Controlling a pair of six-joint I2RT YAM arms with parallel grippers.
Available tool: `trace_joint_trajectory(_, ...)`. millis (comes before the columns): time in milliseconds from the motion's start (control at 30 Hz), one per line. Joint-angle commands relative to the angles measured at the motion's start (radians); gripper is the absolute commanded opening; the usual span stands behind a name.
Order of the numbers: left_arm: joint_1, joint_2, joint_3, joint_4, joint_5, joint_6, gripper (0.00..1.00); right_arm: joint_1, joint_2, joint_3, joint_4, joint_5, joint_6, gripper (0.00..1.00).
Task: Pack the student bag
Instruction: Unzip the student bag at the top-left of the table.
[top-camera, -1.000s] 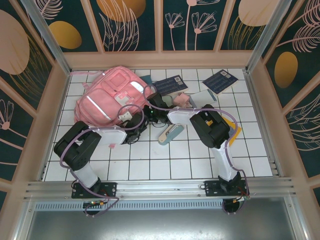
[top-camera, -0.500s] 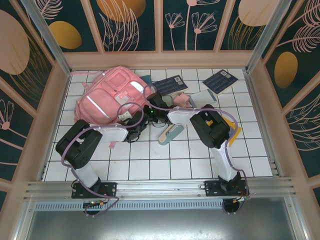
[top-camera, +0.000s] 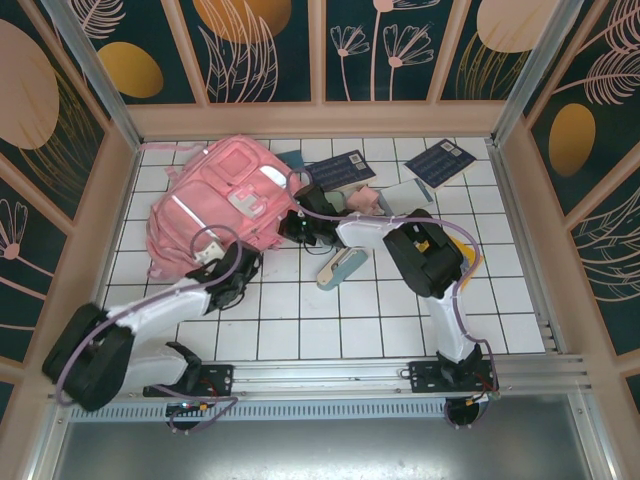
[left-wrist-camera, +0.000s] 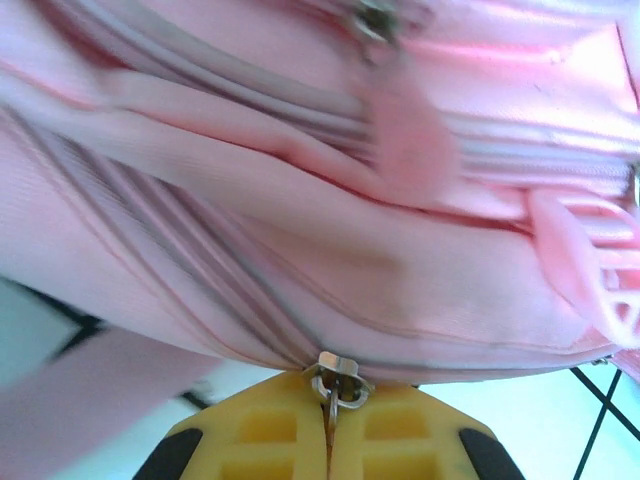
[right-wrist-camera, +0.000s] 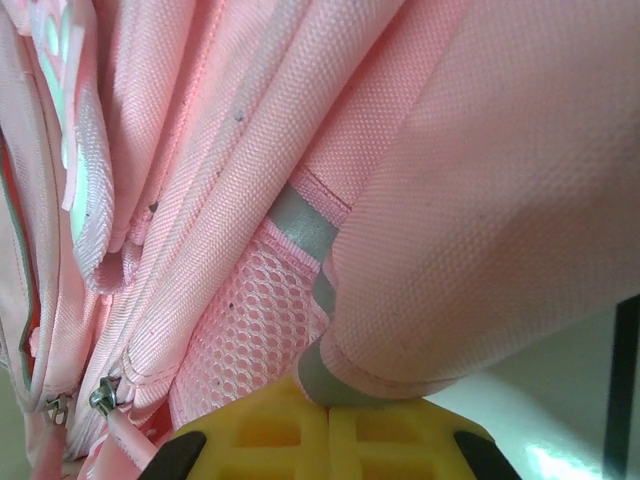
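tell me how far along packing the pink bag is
Done: nothing visibly packed yet. In hand: the left gripper is shut on a metal zip pull of the large soft pink fabric backpack, and the right gripper pinches its fabric edge. Left: a dark blue booklet, a second blue booklet and a grey oblong pouch lie on the white tiled table, outside the bag.

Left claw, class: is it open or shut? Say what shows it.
Shut. The left claw has its yellow fingers pressed together, pinching the metal zip pull of the student bag.
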Motion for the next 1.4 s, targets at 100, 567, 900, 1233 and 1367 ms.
trace_joint_trajectory(100,0.048,-0.294,-0.099,-0.455,-0.144,-0.091,0.0,-0.077,-0.039,0.018,-0.036,0.035,-0.067,0.0)
trace_joint_trajectory(567,0.055,-0.355,-0.094,-0.055,0.214,0.285,0.0,-0.163,0.081,0.35,-0.265,0.005,-0.238,0.0)
trace_joint_trajectory(900,0.053,-0.169,-0.017,0.118,0.442,0.404,0.0,-0.157,-0.103,0.162,-0.271,0.026,-0.186,0.6)
trace_joint_trajectory(1233,0.053,-0.152,-0.016,0.076,0.469,0.433,0.0,-0.029,-0.153,-0.04,-0.077,-0.122,0.031,0.59)
trace_joint_trajectory(1367,0.053,-0.15,-0.011,0.079,0.472,0.439,0.0,0.026,-0.092,0.014,-0.099,-0.125,0.046,0.58)
